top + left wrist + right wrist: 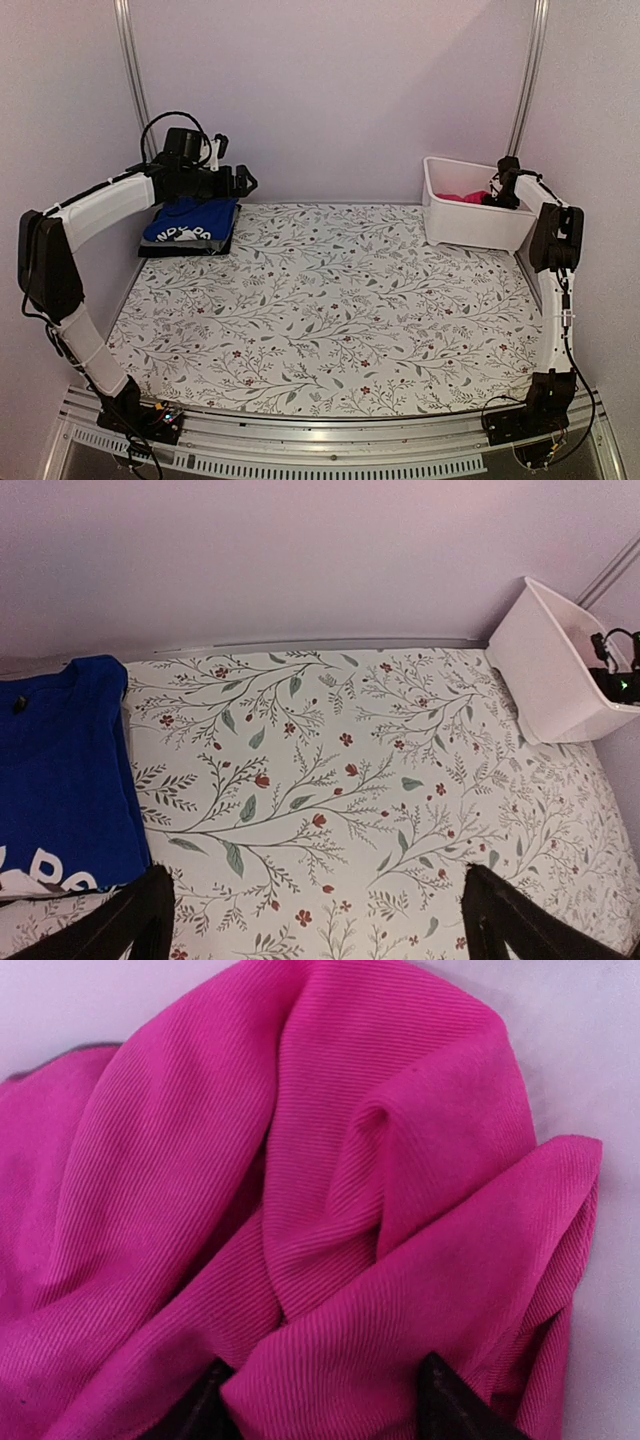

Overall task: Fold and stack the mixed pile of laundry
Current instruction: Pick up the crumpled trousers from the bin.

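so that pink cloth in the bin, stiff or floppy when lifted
Probably floppy: the pink cloth lies in loose rumpled folds, so it should drape and trail. Its ribbed weave looks thin, so likely light and not slippery.

Ahead of the left gripper (320, 920) the floral table covering (330, 780) lies bare as far as the white bin (545, 670) (blue garment (60, 770) only at its left). Folds of the pink garment (330, 1190) crowd between the fingers of the right gripper (325, 1410).

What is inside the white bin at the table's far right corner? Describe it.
A crumpled magenta-pink garment lies in the white bin, with the right end effector down among its folds. The bin's walls and the cloth hide the bottom, so anything underneath cannot be seen.
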Motion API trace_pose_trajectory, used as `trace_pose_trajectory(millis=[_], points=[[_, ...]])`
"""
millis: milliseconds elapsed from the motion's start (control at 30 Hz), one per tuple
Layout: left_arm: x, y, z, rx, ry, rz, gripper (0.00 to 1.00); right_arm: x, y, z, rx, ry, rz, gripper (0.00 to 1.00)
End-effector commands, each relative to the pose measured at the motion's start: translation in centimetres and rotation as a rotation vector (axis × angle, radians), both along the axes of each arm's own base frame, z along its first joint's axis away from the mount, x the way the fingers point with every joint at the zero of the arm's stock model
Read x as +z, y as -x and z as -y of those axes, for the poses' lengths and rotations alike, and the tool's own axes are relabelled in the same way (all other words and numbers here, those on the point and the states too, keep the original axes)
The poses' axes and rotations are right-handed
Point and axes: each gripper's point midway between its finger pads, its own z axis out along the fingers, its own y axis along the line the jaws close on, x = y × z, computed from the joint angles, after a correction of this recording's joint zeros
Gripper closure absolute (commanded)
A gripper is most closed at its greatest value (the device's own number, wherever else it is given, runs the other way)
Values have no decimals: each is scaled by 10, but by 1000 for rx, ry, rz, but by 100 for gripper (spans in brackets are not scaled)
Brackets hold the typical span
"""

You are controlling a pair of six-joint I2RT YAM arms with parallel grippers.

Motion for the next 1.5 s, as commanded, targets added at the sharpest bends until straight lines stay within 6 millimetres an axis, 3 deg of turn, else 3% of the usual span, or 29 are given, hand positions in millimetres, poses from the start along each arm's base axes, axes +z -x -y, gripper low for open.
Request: trace_pose_trajectory(millis=[0,100,167,233,333,400,467,600,800,1033,1267,1467], points=[[-3,0,-2,21,-20,-16,0,-87,39,-22,39,-52,-234,56],[-2,-2,-1,22,-22,-16,0,-39,15,-28,64,-73,-90,86],[-1,-2,-1,20,-20,-11,0,7,-4,-32,82,-84,44,99],[2,-3,-2,26,-15,0,0,65,-19,-36,97,-96,192,100],[6,-3,-2,32,-3,14,0,134,-33,-44,122,-128,382,100],[8,-1,-3,41,6,27,0,193,-33,-51,149,-146,525,100],[11,0,-6,60,23,35,0,237,-31,-55,163,-162,633,100],[14,2,-8,77,58,41,0,298,-22,-67,215,-200,779,100],[26,3,-8,75,78,85,0,370,-3,-87,305,-284,951,100],[37,5,-8,69,98,136,0,483,48,-128,465,-455,1221,100],[47,9,-7,55,114,167,0,597,134,-184,682,-674,1486,100],[57,13,-8,41,113,205,0,655,213,-234,835,-914,1624,100]])
